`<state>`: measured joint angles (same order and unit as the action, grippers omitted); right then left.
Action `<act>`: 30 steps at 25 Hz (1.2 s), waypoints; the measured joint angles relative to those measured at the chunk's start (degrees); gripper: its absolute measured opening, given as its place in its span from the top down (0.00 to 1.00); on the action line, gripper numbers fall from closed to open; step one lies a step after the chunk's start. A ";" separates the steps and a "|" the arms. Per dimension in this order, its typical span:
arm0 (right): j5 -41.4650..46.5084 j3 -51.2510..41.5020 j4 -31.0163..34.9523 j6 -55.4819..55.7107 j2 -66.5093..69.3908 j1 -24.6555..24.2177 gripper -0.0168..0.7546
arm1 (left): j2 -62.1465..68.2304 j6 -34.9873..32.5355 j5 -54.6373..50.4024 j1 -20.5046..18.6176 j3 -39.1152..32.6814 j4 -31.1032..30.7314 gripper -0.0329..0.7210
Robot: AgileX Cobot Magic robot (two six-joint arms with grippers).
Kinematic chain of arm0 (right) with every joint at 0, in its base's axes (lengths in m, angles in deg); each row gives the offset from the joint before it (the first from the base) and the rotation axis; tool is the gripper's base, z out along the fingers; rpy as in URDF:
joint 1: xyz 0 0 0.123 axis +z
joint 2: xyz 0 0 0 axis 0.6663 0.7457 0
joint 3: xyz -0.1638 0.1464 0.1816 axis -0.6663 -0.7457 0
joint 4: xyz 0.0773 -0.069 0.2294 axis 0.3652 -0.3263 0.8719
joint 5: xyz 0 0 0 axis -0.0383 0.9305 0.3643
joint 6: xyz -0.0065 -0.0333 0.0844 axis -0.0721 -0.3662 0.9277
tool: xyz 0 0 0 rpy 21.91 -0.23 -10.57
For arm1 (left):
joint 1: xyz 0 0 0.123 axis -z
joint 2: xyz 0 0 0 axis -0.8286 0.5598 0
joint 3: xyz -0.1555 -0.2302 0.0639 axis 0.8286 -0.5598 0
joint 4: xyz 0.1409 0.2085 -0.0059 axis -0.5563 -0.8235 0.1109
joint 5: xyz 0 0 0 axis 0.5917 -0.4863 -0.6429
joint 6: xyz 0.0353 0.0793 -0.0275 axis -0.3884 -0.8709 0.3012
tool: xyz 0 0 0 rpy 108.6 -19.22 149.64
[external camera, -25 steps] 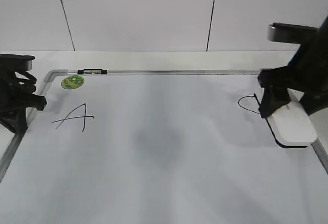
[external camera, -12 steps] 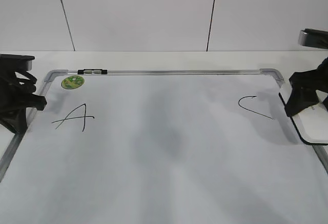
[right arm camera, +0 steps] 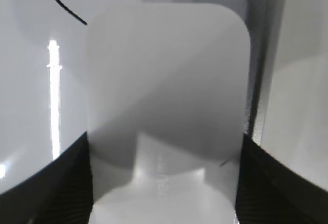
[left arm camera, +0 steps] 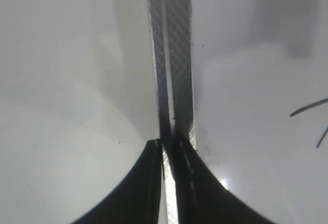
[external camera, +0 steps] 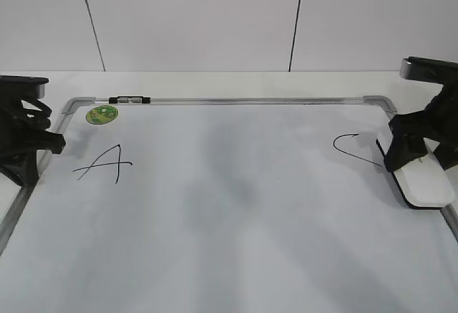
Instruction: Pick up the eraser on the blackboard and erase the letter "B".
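Note:
The blackboard [external camera: 229, 101] is a white board with a grey frame lying flat. It carries a black "A" [external camera: 104, 164] at the left and a black "C" [external camera: 352, 147] at the right. No "B" shows; the middle has only faint grey smudges. My right gripper [external camera: 419, 154] is shut on the white eraser [external camera: 425, 180] at the board's right edge, just right of the "C". In the right wrist view the eraser [right arm camera: 164, 80] fills the gap between the two fingers [right arm camera: 69, 183]. My left gripper [external camera: 32, 145] is shut and empty over the left frame [left arm camera: 171, 55].
A round green sticker [external camera: 101, 114] and a small black-and-silver clip [external camera: 129, 99] sit at the board's far left corner. A white wall stands behind the table. The board's right frame rail [right arm camera: 259, 55] runs close beside the eraser.
My right gripper carried the eraser right, off the "C" toward the board's right edge, then came back a little left. The left arm has not moved.

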<state>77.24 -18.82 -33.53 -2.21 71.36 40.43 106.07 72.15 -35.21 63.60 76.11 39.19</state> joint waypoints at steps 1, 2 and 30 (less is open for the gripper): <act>0.00 0.00 0.00 0.00 0.29 0.00 0.29 | 0.00 0.00 0.00 0.00 0.00 0.00 0.89; 0.00 0.00 0.00 0.00 0.74 0.00 0.29 | 0.00 0.00 0.00 0.00 0.00 0.00 0.89; -0.04 0.00 -0.42 -0.14 1.63 0.00 0.29 | 0.00 0.00 0.00 0.00 0.00 0.00 0.89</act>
<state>77.20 -18.82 -33.96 -2.36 73.00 40.43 106.07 72.15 -35.21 63.60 76.11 39.19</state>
